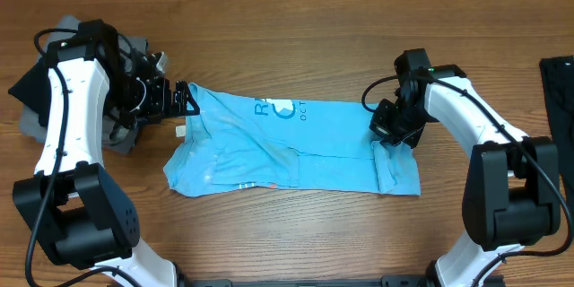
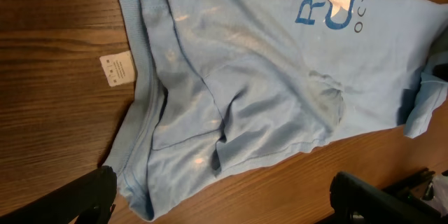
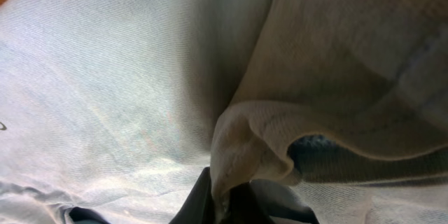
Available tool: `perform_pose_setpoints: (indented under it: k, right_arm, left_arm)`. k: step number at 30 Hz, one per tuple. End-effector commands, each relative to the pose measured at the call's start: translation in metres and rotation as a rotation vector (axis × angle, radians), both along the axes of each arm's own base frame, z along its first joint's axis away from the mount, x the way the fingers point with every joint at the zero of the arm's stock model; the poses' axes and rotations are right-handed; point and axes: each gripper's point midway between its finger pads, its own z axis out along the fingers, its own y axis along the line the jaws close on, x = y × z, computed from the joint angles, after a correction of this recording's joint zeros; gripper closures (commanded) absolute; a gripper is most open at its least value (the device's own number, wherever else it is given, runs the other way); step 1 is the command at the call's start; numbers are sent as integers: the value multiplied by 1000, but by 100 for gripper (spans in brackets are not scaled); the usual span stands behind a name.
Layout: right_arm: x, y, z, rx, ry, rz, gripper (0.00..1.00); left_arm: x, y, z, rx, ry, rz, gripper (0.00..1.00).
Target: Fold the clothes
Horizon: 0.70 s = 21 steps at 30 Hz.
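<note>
Two arms were over one shirt. My left gripper point(image 1: 186, 99) stood wide open and held nothing. It sat at the upper-left corner of the sky-blue T-shirt point(image 1: 296, 148), and I could not tell from overhead whether the tips touched the cloth. In the left wrist view both dark fingers point(image 2: 94, 197) showed at the bottom edge, far apart. The T-shirt point(image 2: 266, 91) lay spread beyond them, wrinkled, with its ribbed edge running down the left side.

My right gripper point(image 1: 387, 134) was closed on the T-shirt's right end. In the right wrist view a bunched fold of the pale fabric point(image 3: 245, 140) was pinched at the dark fingertips point(image 3: 203, 206), and cloth filled nearly the whole frame.

The T-shirt lay flat-ish in the middle of the table point(image 1: 296, 18), long side running left to right, partly folded over itself with a loose flap at the lower right. The lettering point(image 1: 280, 108) sat near its top edge, facing up, cut off by the fold. A small white tag point(image 1: 180, 130) lay on the wood just beside the left edge, also seen in the left wrist view point(image 2: 116, 68).

Grey and black clothes point(image 1: 36, 94) lay piled at the table's left, partly behind my left arm. Another black garment point(image 1: 558, 76) lay at the far right edge, well apart from the T-shirt.
</note>
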Motion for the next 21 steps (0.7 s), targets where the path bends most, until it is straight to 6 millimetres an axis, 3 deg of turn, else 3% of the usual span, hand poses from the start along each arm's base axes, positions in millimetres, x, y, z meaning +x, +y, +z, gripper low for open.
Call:
perform_pose_setpoints:
  k: [1, 9, 11, 13, 15, 19, 21]
  right_arm:
    - [8, 6, 15, 37, -40, -15, 96]
    - [8, 12, 16, 72, -30, -35, 96]
    - [8, 11, 16, 63, -34, -31, 78]
    - [11, 9, 19, 63, -58, 8, 71]
    - [16, 4, 30, 49, -109, 73, 63]
    - [26, -19, 65, -81, -212, 121, 59]
    - [31, -27, 80, -113, -265, 106, 52]
  left_arm:
    - [3, 1, 7, -1, -22, 11, 0]
    - [3, 1, 7, -1, -22, 11, 0]
    - [3, 1, 7, -1, -21, 11, 0]
    - [3, 1, 7, -1, -22, 11, 0]
    - [3, 1, 7, -1, -22, 11, 0]
    - [3, 1, 7, -1, -22, 11, 0]
    - [3, 1, 7, -1, -22, 11, 0]
